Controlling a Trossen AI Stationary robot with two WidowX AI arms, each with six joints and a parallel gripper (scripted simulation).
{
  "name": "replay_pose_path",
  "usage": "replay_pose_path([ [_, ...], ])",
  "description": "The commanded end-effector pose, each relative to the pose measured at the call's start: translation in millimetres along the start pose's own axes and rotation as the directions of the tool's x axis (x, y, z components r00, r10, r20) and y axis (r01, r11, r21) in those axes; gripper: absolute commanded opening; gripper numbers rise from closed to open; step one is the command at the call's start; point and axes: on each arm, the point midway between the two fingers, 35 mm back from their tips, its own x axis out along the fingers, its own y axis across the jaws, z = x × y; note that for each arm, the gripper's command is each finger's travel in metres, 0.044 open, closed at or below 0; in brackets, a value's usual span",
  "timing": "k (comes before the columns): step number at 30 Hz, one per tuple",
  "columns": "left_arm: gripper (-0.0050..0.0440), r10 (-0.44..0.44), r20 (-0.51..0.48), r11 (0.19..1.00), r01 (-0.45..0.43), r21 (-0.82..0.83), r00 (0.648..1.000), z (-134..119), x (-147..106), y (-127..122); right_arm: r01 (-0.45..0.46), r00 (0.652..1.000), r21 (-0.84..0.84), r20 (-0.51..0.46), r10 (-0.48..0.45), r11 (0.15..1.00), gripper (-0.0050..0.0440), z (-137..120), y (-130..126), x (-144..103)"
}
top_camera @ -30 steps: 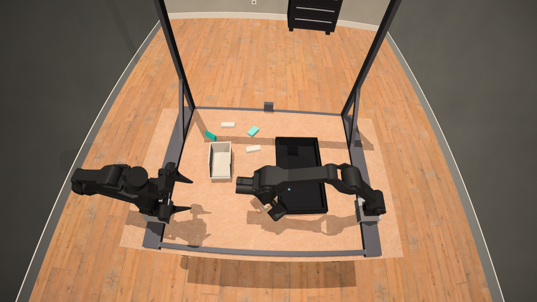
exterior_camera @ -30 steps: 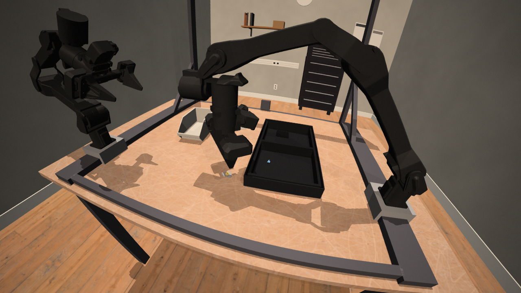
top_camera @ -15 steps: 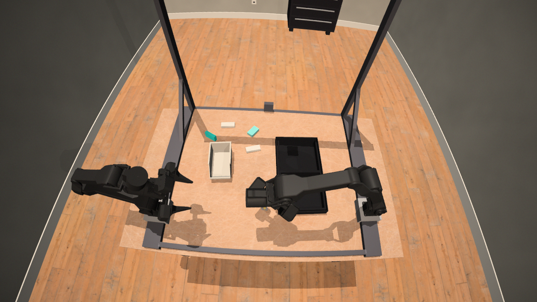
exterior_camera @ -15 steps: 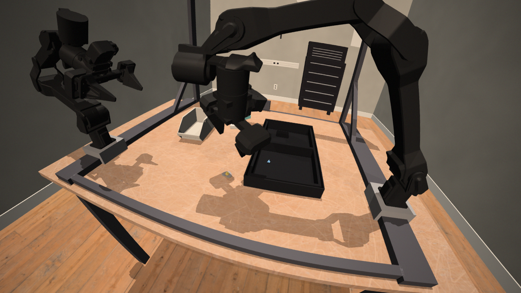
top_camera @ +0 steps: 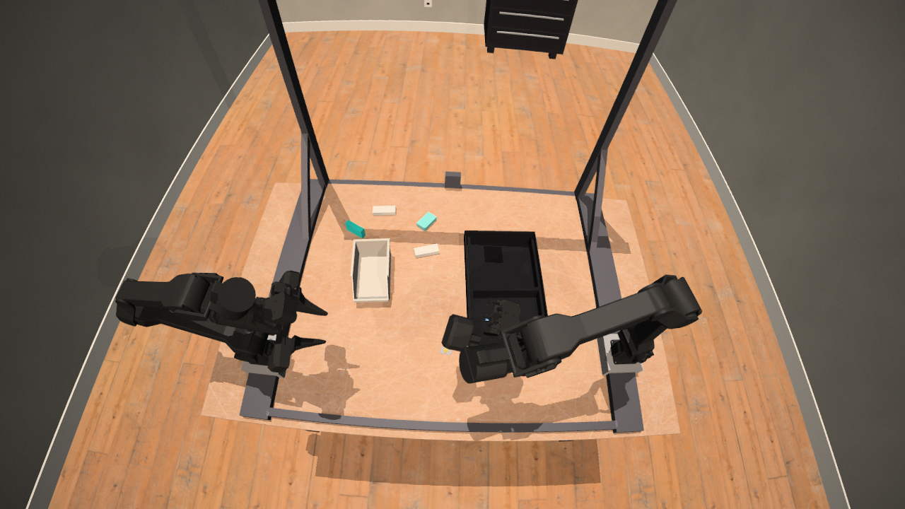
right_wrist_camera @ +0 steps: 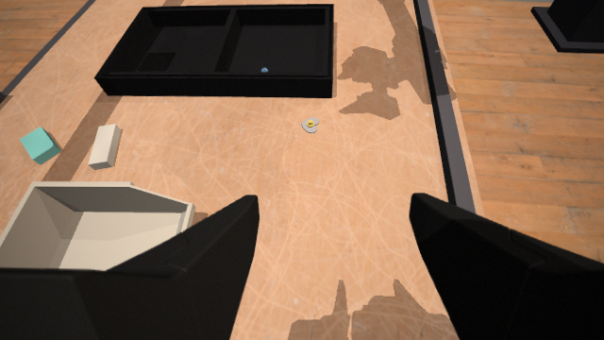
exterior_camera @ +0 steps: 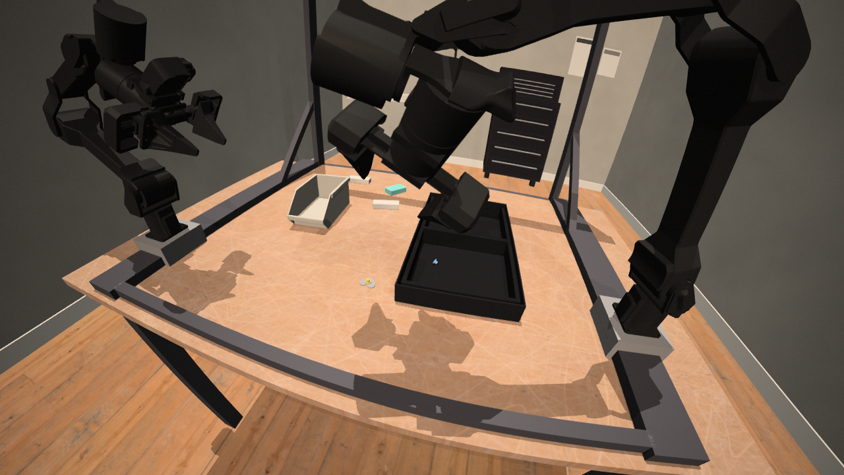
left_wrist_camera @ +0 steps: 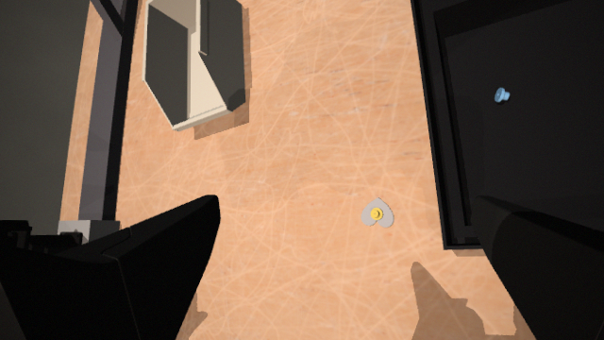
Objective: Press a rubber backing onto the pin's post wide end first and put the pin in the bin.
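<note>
1. Presumably, the black tray (top_camera: 466, 272) (exterior_camera: 460, 307) (left_wrist_camera: 438, 194) (right_wrist_camera: 212, 87) stores the spare blue backing (top_camera: 486, 319) (exterior_camera: 435, 261) (left_wrist_camera: 500, 95) (right_wrist_camera: 264, 70).
2. Bin (top_camera: 370, 300) (exterior_camera: 337, 208) (left_wrist_camera: 165, 71) (right_wrist_camera: 156, 197) awaits the pin.
3. Left gripper (top_camera: 481, 322) (exterior_camera: 392, 198) (left_wrist_camera: 346, 198): wide, unladen; right gripper (top_camera: 326, 326) (exterior_camera: 211, 147) (right_wrist_camera: 335, 195): part-open, unladen.
4. Heart pin (top_camera: 442, 351) (exterior_camera: 371, 285) (left_wrist_camera: 387, 219) (right_wrist_camera: 309, 129) lies on the table, apparently post-up for pressing its yellow backing (top_camera: 446, 350) (exterior_camera: 368, 281) (left_wrist_camera: 376, 213) (right_wrist_camera: 310, 123); seating depth unreadable.

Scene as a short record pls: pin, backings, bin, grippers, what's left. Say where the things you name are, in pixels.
pin: grey heart (top_camera: 442, 351) (exterior_camera: 362, 282) (left_wrist_camera: 387, 218) (right_wrist_camera: 310, 129), on table, outside bin
yellow backing (top_camera: 447, 350) (exterior_camera: 368, 282) (left_wrist_camera: 376, 213) (right_wrist_camera: 310, 124): at pin's middle; seating depth unclear
blue backing (top_camera: 486, 319) (exterior_camera: 435, 261) (left_wrist_camera: 501, 95) (right_wrist_camera: 264, 70): loose in black tray (top_camera: 506, 293) (exterior_camera: 460, 304) (left_wrist_camera: 433, 156) (right_wrist_camera: 217, 87)
bin (top_camera: 371, 299) (exterior_camera: 309, 223) (left_wrist_camera: 165, 61) (right_wrist_camera: 127, 195): beige, no pin seen inside
left gripper (top_camera: 479, 321) (exterior_camera: 395, 192) (left_wrist_camera: 346, 198): open, holding nothing
right gripper (top_camera: 325, 327) (exterior_camera: 211, 148) (right_wrist_camera: 333, 205): open, holding nothing
left to do: confirm yellow backing is seated; bin the pin
</note>
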Motion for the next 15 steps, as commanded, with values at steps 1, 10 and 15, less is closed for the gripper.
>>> replay_pose_path([
  [1, 0.044, 0.158, 0.032, 0.979, -0.153, -0.136, 0.987, 15, -25, -6, -0.003, 0.998, 0.011, -0.069, 0.004, 1.0, 0.0176, 24, -1, 5],
  [10, 0.044, 0.3, 0.061, 0.906, -0.264, -0.331, 0.952, 27, -42, -15, -0.008, 0.976, 0.029, -0.216, 0.014, 1.0, 0.013, 56, -5, 35],
  [15, 0.044, 0.379, 0.053, 0.823, -0.31, -0.477, 0.924, 35, -51, -26, -0.007, 0.945, 0.037, -0.327, 0.019, 0.999, 0.013, 75, -6, 70],
])
